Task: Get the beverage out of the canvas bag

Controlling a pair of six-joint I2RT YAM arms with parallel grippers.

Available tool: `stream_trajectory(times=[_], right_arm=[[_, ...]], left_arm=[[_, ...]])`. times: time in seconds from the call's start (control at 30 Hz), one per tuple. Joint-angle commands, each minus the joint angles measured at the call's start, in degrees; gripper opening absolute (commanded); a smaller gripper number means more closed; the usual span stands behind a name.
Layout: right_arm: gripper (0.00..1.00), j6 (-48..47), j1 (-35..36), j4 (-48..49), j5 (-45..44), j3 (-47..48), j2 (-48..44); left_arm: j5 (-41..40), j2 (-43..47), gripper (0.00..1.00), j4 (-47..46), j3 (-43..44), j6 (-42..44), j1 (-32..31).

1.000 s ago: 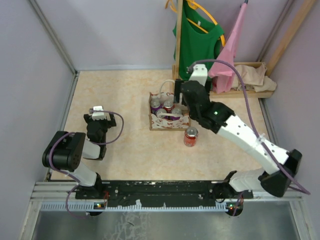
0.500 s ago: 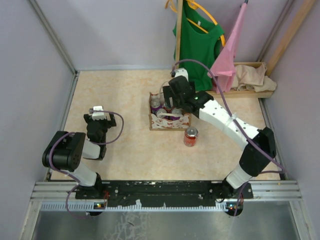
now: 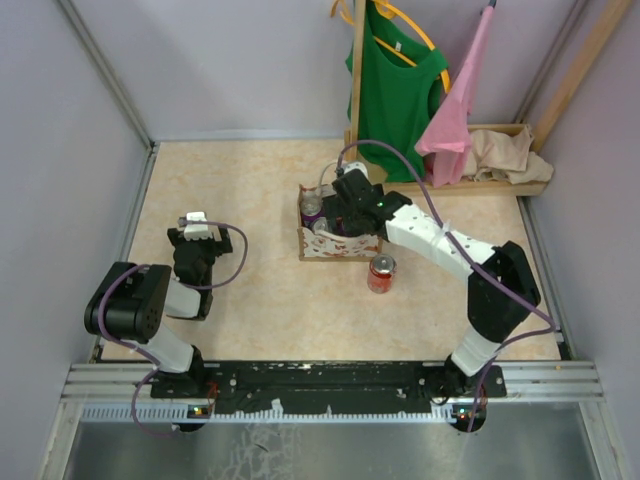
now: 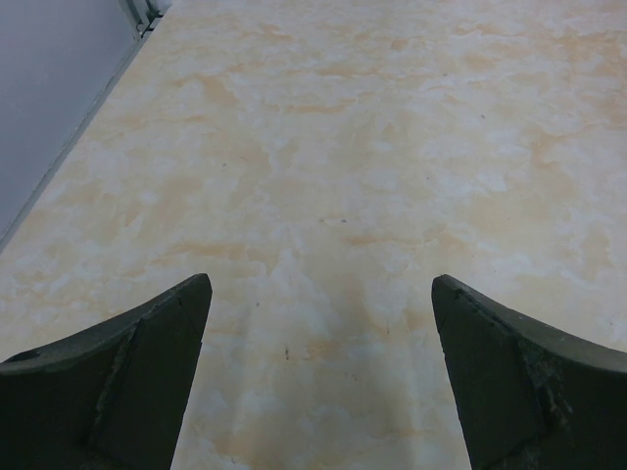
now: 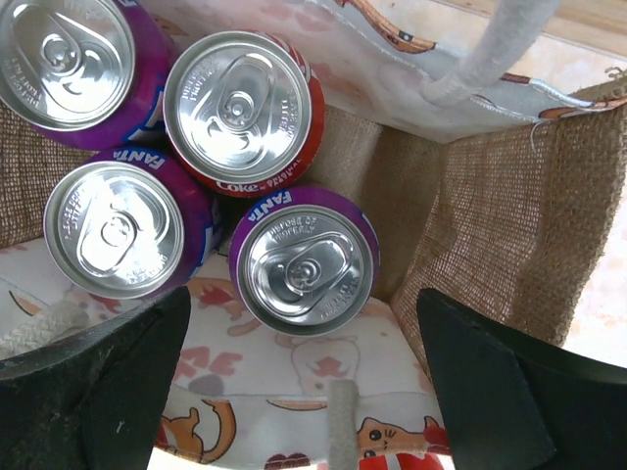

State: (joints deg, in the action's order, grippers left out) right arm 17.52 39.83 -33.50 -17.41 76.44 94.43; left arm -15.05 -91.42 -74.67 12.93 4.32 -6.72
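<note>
Canvas bag (image 5: 470,215) below spread right gripper (image 5: 304,304)

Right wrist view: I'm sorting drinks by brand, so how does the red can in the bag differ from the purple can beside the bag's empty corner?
The red can reads Coke; the purple can reads Fanta. The purple can sits nearest the open right claw; the red can sits just beyond it, touching it. Both stand upright, silver-topped with tabs unpulled, inside the canvas bag.

One canvas bag (image 5: 490,225) — three purple Fanta cans (image 5: 304,257), one Coke can (image 5: 243,113) inside it — one red can (image 3: 381,273) outside.
</note>
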Motion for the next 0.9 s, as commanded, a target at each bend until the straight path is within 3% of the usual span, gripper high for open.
stream_trajectory(times=[0.0, 0.37, 0.67, 0.77, 0.87], right_arm=[[0.99, 0.2, -0.4, 0.8, -0.7, -1.0, -0.1], [0.99, 0.3, -1.3, 1.9, -5.5, 0.8, 6.0], [0.87, 0.8, -2.1, 4.4, -5.1, 1.2, 9.7], [0.78, 1.0, -2.1, 4.6, -5.8, 1.5, 10.6], [0.62, 1.2, -2.1, 4.6, -6.3, 1.6, 10.6]], left_arm=[[-0.4, -0.4, 1.00, -2.5, -0.3, -0.6, 0.0], [-0.4, -0.4, 1.00, -2.5, -0.4, -0.5, 0.0], [-0.4, -0.4, 1.00, -2.5, -0.4, -0.5, 0.0], [-0.4, -0.5, 1.00, -2.5, -0.4, -0.5, 0.0], [-0.4, -0.4, 1.00, -2.5, -0.4, -0.6, 0.0]])
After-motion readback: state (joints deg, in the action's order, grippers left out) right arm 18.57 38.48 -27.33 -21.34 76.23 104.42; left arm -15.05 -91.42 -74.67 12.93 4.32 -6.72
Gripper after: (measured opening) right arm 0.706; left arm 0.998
